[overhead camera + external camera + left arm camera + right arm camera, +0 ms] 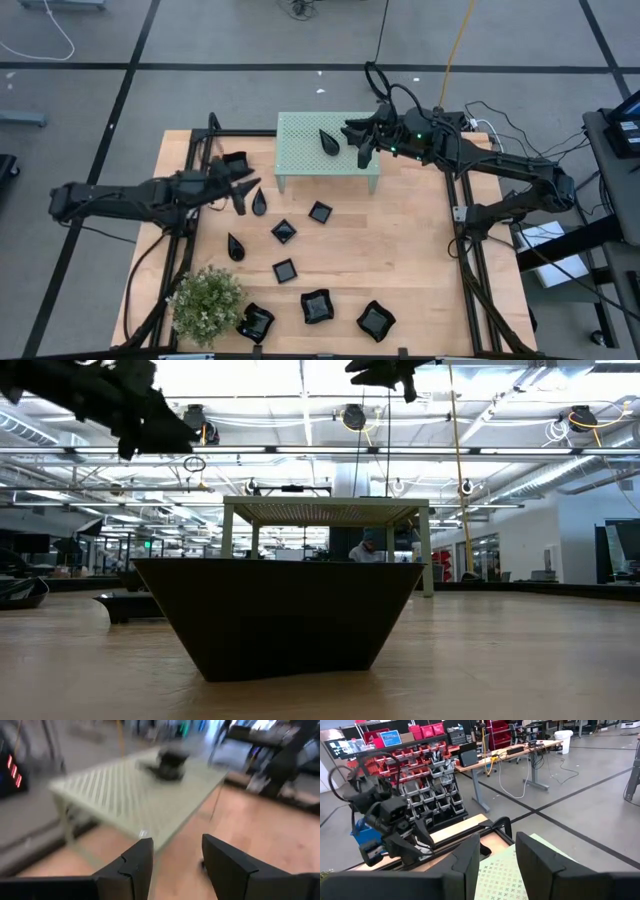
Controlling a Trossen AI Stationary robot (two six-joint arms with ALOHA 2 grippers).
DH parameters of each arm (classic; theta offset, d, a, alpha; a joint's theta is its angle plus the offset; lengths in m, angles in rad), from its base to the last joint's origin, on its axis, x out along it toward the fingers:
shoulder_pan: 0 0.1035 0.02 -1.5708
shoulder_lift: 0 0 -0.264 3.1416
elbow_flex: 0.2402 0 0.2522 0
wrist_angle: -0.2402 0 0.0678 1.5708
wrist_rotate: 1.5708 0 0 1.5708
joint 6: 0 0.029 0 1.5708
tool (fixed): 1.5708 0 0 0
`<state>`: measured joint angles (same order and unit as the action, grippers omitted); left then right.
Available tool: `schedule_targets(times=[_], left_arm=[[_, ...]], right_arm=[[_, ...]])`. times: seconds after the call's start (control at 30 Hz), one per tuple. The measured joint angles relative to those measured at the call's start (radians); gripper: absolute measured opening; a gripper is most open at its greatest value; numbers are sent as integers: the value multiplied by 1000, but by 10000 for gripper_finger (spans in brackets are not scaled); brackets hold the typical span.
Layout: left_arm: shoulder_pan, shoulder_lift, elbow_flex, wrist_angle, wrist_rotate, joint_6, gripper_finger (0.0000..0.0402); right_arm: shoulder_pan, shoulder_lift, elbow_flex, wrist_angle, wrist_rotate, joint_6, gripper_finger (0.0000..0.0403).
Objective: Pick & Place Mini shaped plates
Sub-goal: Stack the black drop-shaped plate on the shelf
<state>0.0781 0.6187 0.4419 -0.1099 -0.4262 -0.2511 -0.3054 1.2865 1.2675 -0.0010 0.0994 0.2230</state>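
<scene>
Several glossy black mini plates lie flat on the wooden table: teardrops [259, 203] [235, 247], small squares [319, 212] [284, 232] [285, 271] and wavy-edged squares [316, 306] [375, 320] [255, 322]. One teardrop plate [328, 141] [170, 762] rests on top of the mint-green stand [300, 150]. My left gripper [243, 190] [176, 862] is open and empty, in the air left of the stand. My right gripper [360, 142] [497, 855] hovers open and empty over the stand's right part, beside that teardrop.
A green bushy plant [207, 303] stands at the near left corner. One more dark dish [235, 160] lies by the table's left frame. In the low view a dark plate [280, 610] fills the foreground before the stand [325, 512]. Bare wood [410, 250] lies on the right.
</scene>
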Motion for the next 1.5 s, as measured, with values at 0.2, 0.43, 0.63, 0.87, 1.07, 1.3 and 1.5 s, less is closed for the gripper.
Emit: schedule_targets(times=[0.2, 0.43, 0.63, 0.87, 1.07, 1.3, 1.5], left_arm=[[35, 201, 108, -236, 0, -318, 172], [63, 421, 142, -466, 72, -650, 172], [80, 572, 142, -541, 166, -815, 172], [80, 700, 142, -521, 172, -836, 172], [79, 762, 142, -420, 132, -836, 172], [91, 853, 145, -399, 108, -851, 172], [87, 836, 143, -352, 142, -845, 114]], right_arm=[[0, -20, 0, -13, 0, 0, 114], [0, -106, 1, -141, 0, -3, 114], [0, -179, 1, -258, 0, -10, 114], [0, -218, 1, -303, 2, -60, 114], [0, -217, 1, -326, 3, -95, 114], [0, -217, 1, -327, 3, -112, 114], [-1, -217, 1, -327, 3, -112, 114]])
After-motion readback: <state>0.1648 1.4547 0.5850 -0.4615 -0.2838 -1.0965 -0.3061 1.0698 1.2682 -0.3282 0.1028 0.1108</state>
